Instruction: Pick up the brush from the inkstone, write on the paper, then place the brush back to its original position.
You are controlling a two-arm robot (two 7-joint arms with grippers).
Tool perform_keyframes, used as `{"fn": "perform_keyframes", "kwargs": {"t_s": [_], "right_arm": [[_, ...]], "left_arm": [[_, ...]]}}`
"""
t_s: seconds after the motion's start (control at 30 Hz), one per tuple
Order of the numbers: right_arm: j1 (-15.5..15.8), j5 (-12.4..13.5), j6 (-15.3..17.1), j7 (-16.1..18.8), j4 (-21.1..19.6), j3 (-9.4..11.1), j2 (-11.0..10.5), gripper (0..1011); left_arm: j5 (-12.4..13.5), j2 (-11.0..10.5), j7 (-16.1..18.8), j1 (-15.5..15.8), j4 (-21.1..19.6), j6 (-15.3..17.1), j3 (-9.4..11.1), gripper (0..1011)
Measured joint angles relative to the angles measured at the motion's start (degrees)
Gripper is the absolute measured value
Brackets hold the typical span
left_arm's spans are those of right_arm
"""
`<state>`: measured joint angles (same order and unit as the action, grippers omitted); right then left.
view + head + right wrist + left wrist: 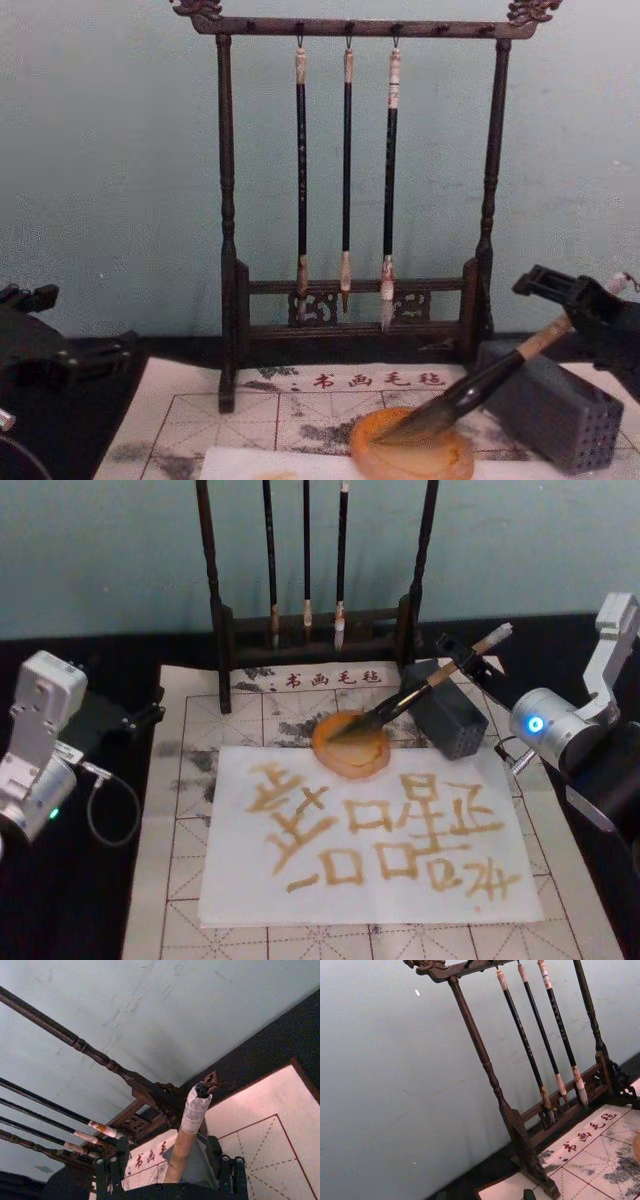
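Well left of the round, shallow amber translucent inkstone [352, 762], the left gripper [140, 718] is parked; it is open and empty. The thick tan-handled, black-collared brush [400, 705] lies with its tip in the inkstone. Its handle slants up and right between the parted fingers [227, 1172] of the nearer right gripper [458, 660].

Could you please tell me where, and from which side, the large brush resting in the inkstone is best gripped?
Probably the tan upper handle of the brush, above its black section. It leans from the inkstone up across the grey block toward the robot's right, leaving that part raised; come from the right, where the right claw is.
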<state>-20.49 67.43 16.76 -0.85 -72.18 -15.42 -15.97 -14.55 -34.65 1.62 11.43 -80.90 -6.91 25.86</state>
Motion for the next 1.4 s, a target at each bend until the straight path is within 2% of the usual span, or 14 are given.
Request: {"fn": "perform_keyframes", "kwargs": {"t_s": [1.4], "right_arm": [[-1.66, 9.03, -1.66, -2.16, 2.01, -2.07, -0.91, 1002]], "left_arm": [[0.00, 0.00, 0.00, 0.00, 0.00, 0.00, 0.00, 1001]]}}
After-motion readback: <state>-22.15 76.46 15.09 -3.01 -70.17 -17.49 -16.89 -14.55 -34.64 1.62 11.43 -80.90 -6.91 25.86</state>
